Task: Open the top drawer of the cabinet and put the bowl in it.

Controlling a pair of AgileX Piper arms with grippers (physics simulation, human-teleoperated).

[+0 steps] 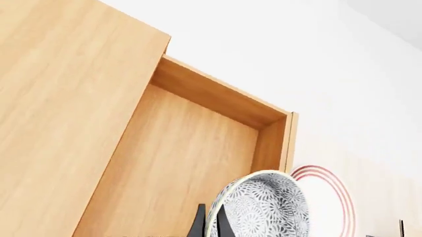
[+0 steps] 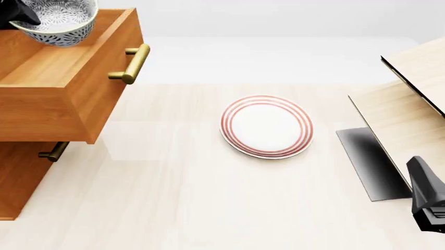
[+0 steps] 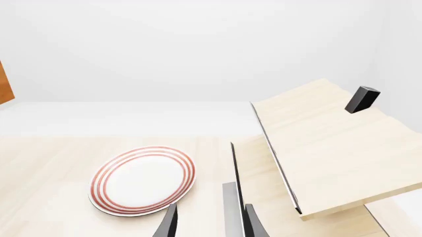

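Cabinet [image 2: 21,177]: far left of the table, at 9 o'clock from the plate
Top drawer [image 2: 66,99]: pulled well out, brass handle [image 2: 131,64] facing the plate, inside bare wood
Bowl [image 2: 59,18]: in the air over the open drawer, at 10 o'clock from the plate, tilted in the left wrist view
Left gripper [image 1: 211,222]: jaws closed on the bowl's rim, one finger either side
Right gripper [image 3: 209,222]: low at 4 o'clock, jaws parted, holding nothing
Plate [image 2: 266,126]: red-ringed, flat at table centre
Pale box [image 2: 410,104]: at 3 o'clock, lid raised
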